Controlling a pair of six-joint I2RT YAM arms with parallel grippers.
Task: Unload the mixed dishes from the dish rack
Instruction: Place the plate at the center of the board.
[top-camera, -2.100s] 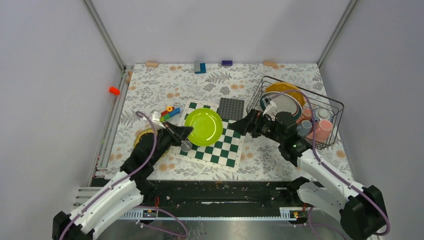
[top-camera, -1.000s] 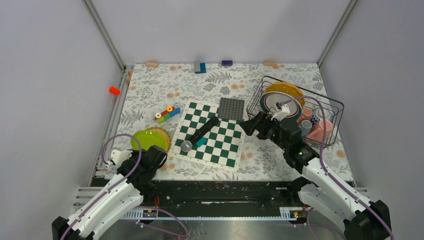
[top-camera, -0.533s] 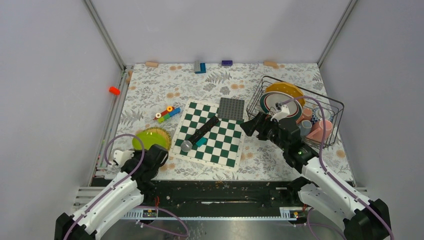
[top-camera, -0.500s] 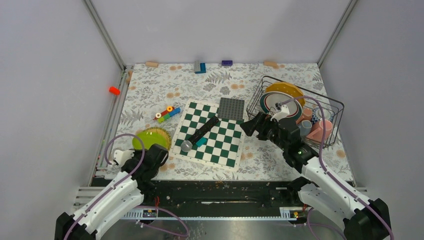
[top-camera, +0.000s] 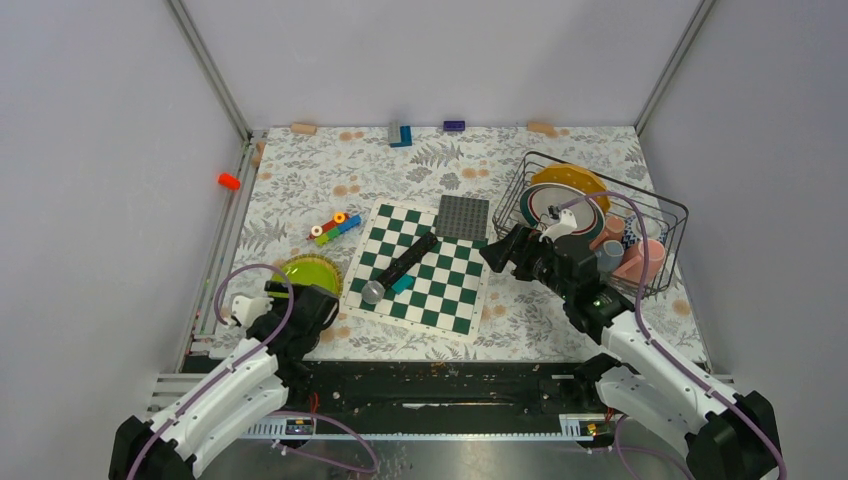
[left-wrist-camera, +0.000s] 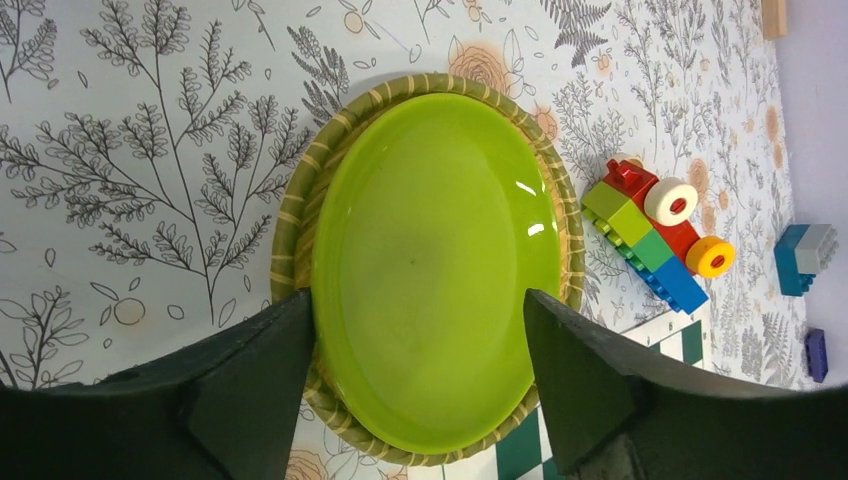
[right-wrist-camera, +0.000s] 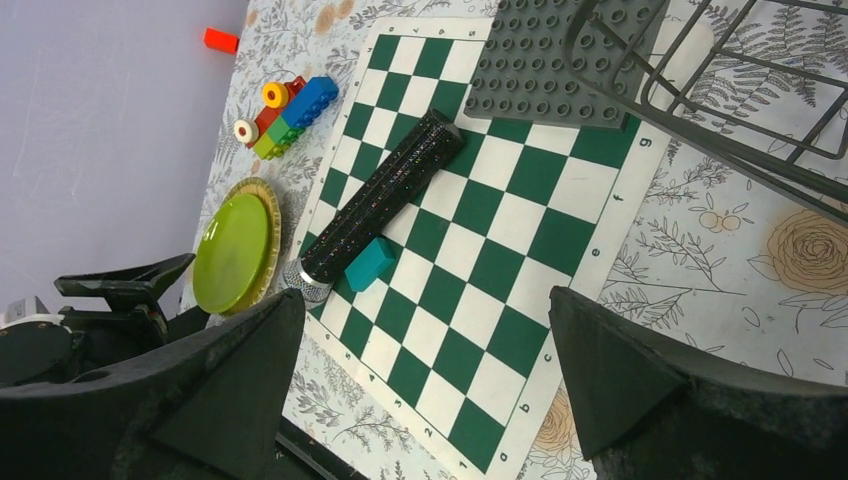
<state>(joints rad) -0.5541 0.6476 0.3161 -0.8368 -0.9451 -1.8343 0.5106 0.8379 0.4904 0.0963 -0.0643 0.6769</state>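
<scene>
1. Top view: the dish rack (top-camera: 683, 212) sits at the table's right and is not yet emptied. A yellow-orange plate (top-camera: 570, 178) stands at the back, a pale dish (top-camera: 553, 207) in front of it, and pink and grey mugs (top-camera: 640, 262) at the near-right end. The right gripper (top-camera: 497, 254) hangs just outside the rack's near-left corner, by the chessboard (top-camera: 450, 287). The left gripper (top-camera: 303, 295) is over a green plate (top-camera: 305, 270) at near left, well apart from the rack. Can't tell finger state from here.
2. Left wrist: fingers spread wide, nothing held. The green plate lies flat in a woven-rimmed holder (left-wrist-camera: 290, 215); the fingers straddle it from above. Toy blocks (left-wrist-camera: 650, 235) are near it.
3. Right wrist: fingers apart, empty. The camera faces the chessboard, a black stick (right-wrist-camera: 385, 205) and a studded grey plate (right-wrist-camera: 555, 70). Only a corner of rack wire shows at top right, so this gripper points away from the dishes.
4. Read: between picks, and the green plate looks placed. Next, the right arm turns back to the rack, goes in over the rim with fingers apart, and closes on 1 mug or plate edge. It then lifts clear of the wires before moving out.
</scene>
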